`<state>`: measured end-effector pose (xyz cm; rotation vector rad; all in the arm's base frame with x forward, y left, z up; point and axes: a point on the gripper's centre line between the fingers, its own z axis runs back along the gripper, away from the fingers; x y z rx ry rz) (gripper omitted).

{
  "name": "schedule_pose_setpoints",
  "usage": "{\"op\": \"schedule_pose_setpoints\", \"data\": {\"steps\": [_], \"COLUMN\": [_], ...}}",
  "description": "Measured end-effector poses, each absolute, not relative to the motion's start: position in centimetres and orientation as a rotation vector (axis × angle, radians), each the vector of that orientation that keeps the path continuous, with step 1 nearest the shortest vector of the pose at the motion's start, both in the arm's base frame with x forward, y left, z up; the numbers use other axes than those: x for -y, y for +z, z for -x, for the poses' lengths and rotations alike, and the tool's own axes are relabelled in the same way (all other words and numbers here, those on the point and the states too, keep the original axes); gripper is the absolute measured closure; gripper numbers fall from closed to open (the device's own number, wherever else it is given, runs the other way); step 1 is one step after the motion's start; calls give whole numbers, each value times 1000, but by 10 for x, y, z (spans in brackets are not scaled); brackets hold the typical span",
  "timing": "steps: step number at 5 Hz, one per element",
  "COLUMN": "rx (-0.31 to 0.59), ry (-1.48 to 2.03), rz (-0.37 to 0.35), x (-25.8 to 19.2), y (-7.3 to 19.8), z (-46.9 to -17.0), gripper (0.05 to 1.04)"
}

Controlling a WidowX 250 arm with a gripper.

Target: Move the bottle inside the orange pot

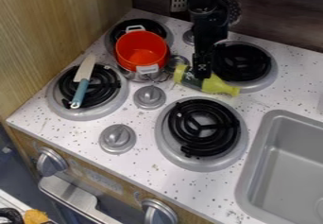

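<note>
The black gripper was seen in the upper middle of the frame, hung down from the arm at the top edge and placed over the middle of the yellow-green bottle. How far it was opened could not be told, nor whether the bottle was gripped or only touched.

The bottle was laid on its side, tilted slightly down toward the right of the frame, with its dark label partly covered by the gripper. It was placed outside the orange pot, to the lower right of it, and its right end was set near the rim of the upper right burner.

The pot was stood upright in the upper left, in front of the upper left burner and partly over it, with its two white handles turned up and down the frame. A knife with a blue handle was laid across the left burner. Another burner was seen below the bottle, and a grey sink was set into the counter at lower right.
</note>
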<state>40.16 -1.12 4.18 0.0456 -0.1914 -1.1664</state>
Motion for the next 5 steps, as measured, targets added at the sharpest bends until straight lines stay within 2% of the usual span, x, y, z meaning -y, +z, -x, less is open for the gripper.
{"op": "schedule_pose_setpoints", "data": {"steps": [1, 5], "rx": [203, 236], "ry": [-1155, -1200], "rz": [-49, 1], "x": [11, 3], "y": [26, 10], "z": [-394, -402], "gripper": [84, 84]}}
